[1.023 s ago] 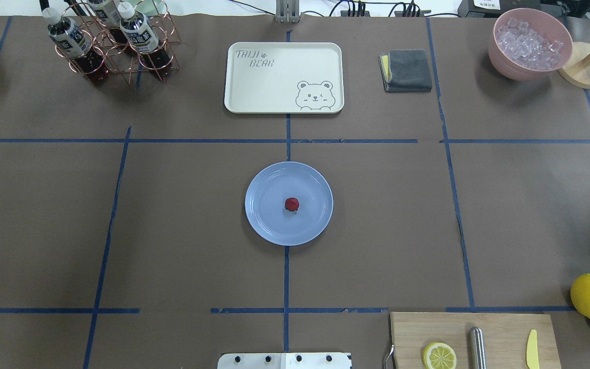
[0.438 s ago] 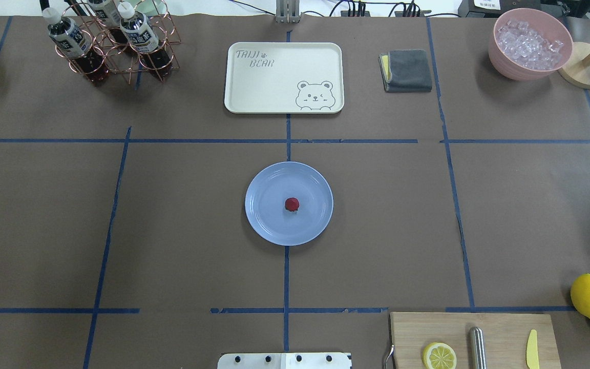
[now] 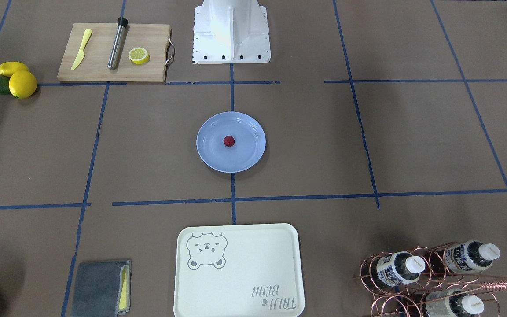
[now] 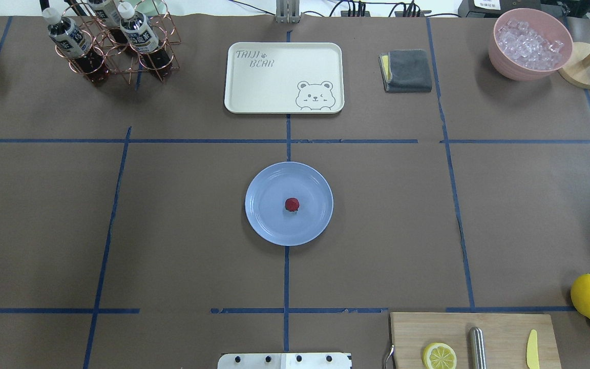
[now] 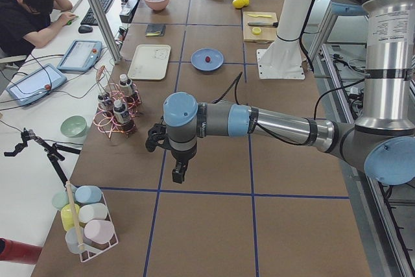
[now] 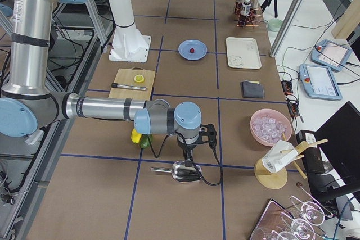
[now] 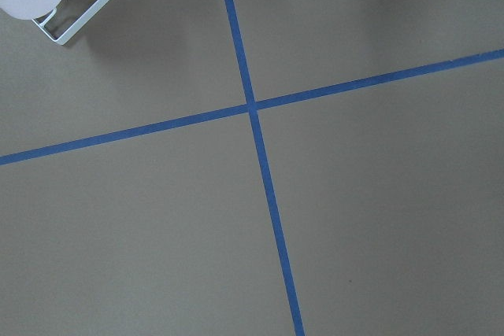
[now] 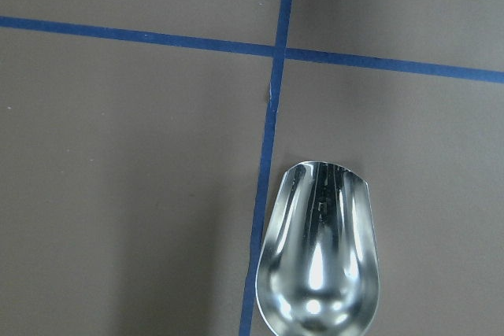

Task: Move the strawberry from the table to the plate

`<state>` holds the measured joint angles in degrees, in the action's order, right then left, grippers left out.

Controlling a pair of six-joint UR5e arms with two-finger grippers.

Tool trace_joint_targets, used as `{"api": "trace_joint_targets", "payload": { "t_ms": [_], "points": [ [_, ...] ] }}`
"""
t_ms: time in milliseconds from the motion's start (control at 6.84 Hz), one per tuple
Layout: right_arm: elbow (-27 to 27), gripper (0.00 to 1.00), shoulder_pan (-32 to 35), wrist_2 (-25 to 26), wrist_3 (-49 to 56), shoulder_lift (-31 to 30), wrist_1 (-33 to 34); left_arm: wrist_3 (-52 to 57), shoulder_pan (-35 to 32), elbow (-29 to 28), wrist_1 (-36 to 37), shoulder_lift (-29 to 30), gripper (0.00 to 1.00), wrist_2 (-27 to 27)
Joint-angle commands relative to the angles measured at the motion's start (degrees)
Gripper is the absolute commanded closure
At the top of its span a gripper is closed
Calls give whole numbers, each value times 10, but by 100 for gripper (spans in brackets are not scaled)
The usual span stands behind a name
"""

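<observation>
- The small, rounded, dark red strawberry lies on the round, shallow, glossy light blue plate, just right of the plate's centre in the overhead view.
- The berry's skin reads as an even deep red. It is too small to make out a green top.
- The plate rests at the middle of the wide brown paper-covered table, over a blue tape line.
- The rectangular cream bear-print tray lies on the far side of the plate, apart from it.
- The left gripper hangs pointing down over the table's left end, well apart from the plate. It is open and holds nothing.
- The right gripper hangs over the shiny metal scoop at the table's right end, well apart from the plate. It is open and holds nothing.
</observation>
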<state>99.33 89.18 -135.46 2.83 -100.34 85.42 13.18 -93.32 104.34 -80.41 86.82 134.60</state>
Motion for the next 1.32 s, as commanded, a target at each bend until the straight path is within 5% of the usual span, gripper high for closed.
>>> {"api": "trace_joint_targets", "payload": {
  "t_ms": [0, 1169],
  "points": [
    [2, 0, 0, 2, -2, 3, 0, 0, 0, -3, -1, 0, 0, 1],
    [10, 0, 0, 3, -63, 4, -3, 0, 0, -4, -3, 0, 0, 6]
  ]
}}
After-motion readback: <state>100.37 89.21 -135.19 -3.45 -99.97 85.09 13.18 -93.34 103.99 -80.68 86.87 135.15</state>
